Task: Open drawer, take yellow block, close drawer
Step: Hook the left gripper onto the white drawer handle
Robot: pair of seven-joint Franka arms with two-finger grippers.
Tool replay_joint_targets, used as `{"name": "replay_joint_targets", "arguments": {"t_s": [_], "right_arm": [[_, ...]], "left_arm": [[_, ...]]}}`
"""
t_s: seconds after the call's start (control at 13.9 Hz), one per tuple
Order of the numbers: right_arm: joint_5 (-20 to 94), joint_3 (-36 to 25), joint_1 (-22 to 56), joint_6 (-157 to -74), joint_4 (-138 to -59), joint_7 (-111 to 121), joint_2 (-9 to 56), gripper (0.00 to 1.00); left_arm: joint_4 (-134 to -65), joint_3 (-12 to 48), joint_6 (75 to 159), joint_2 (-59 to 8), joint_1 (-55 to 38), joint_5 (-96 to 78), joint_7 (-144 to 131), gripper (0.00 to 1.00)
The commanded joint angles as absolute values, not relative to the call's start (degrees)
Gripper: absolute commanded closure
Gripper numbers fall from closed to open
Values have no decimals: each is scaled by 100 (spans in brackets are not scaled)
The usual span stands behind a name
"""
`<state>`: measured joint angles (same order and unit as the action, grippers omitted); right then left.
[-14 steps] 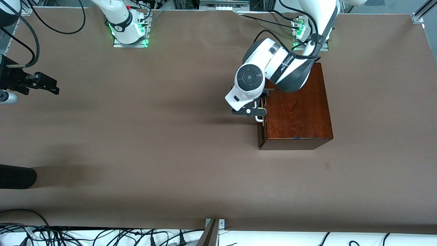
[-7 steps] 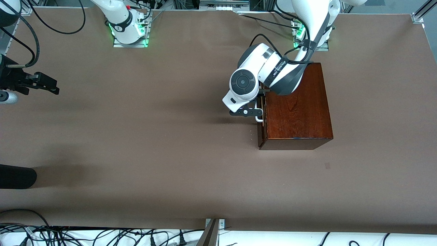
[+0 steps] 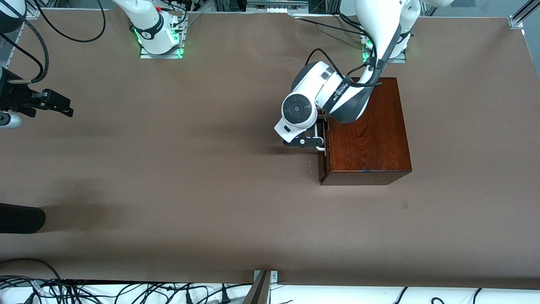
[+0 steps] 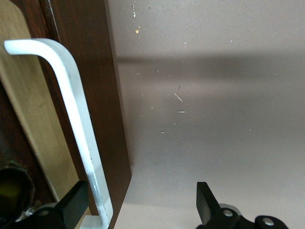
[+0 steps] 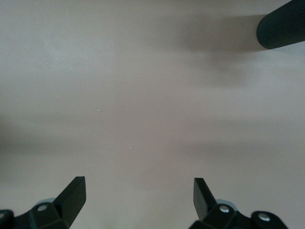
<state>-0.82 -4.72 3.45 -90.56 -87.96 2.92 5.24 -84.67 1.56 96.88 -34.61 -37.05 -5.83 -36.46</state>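
Left claw [image 3: 304, 142] spread wide astride drawer [image 4: 93, 95] handle [image 4: 71, 114]

Brown table [image 3: 168, 177] (dark cylinder [image 3: 21, 218] at edge)

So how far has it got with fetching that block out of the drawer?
Barely started. The drawer is still shut. The left gripper, fingers open, straddles its white handle. The right gripper waits open over bare table. No yellow block shows yet; opening, taking it and closing remain.
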Motion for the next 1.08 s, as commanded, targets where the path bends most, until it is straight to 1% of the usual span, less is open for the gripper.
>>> {"name": "replay_joint_targets", "arguments": {"t_s": [0.0,1.01], "right_arm": [[0,-431,272,-9035,-8771,360,466,0],[0,-431,290,-9035,-8771,360,466,0]], "left_arm": [[-8490,97,9729,-3472,-3753,-615,-3691,0],[-8481,105,9905,-3560,-3849,-624,-3779,0]]}}
